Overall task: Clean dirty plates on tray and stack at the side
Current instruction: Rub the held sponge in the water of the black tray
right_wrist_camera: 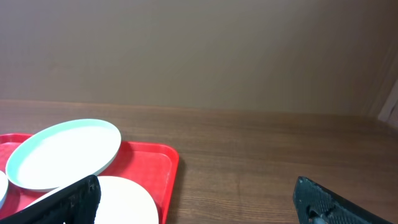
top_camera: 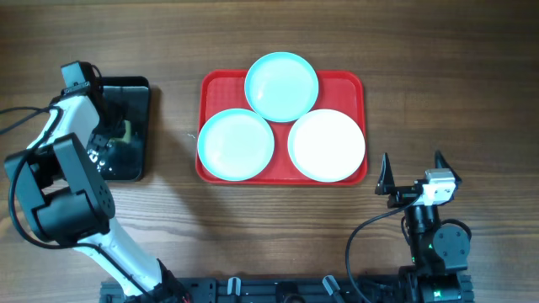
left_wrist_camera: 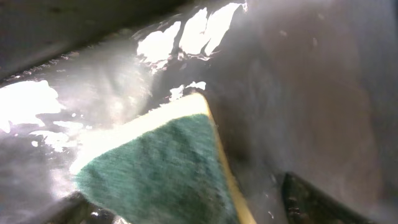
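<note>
The red tray (top_camera: 211, 84) lies at mid-table with three plates on it. An aqua plate (top_camera: 281, 86) sits at the back, an aqua-rimmed plate (top_camera: 236, 144) at front left, and a nearly all white plate (top_camera: 327, 145) at front right. My left gripper (top_camera: 111, 141) is down inside the black tray (top_camera: 135, 88). In the left wrist view its jaws (left_wrist_camera: 186, 208) are open around a green and yellow sponge (left_wrist_camera: 158, 168), with the right finger apart from it. My right gripper (top_camera: 412, 170) is open and empty above the table, right of the red tray. The right wrist view shows the aqua plate (right_wrist_camera: 62, 152), the white plate (right_wrist_camera: 121, 199) and the tray corner (right_wrist_camera: 158, 165).
The black tray's glossy, wet-looking floor (left_wrist_camera: 280, 93) surrounds the sponge. Bare wooden table (top_camera: 438, 84) lies to the right of the red tray and between the two trays (top_camera: 175, 126). A wall (right_wrist_camera: 199, 50) stands behind the table.
</note>
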You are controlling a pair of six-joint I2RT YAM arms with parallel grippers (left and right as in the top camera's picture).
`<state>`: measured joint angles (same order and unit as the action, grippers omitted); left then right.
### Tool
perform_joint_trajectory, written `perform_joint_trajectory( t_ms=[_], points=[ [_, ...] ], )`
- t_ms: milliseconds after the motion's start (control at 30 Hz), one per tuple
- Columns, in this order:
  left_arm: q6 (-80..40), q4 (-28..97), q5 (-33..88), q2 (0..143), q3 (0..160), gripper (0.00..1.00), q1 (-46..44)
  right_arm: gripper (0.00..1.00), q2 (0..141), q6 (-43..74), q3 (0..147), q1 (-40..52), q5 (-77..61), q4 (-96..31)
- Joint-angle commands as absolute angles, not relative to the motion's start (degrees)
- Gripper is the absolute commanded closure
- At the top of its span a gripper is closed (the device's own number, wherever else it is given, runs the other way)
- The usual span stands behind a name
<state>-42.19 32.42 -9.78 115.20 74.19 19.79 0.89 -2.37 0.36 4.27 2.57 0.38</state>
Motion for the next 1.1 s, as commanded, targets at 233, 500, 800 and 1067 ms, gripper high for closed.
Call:
perform_joint_trajectory(
  t_ms=[233, 500, 800, 1067],
  points=[
    [-42.5, 34.3, -2.7, 117.6, 72.2, 0.4, 20.2, 0.01, 0.4, -1.4, 0.3, 4.0, 1.6, 0.5],
    [-42.5, 34.7, 6.0, 117.6, 72.2, 0.27, 20.1, 0.0, 0.4, -1.3, 0.3, 4.0, 1.6, 0.5],
    [-42.5, 34.8, 6.2, 116.4, 72.3, 0.96, 20.4, 0.0, 0.4, -1.3, 0.3, 4.0, 1.6, 0.5],
    [-42.5, 36.7, 6.2, 103.5, 72.3, 0.96, 21.6, 0.0, 0.4, -1.3, 0.3, 4.0, 1.6, 0.5]
  ],
)
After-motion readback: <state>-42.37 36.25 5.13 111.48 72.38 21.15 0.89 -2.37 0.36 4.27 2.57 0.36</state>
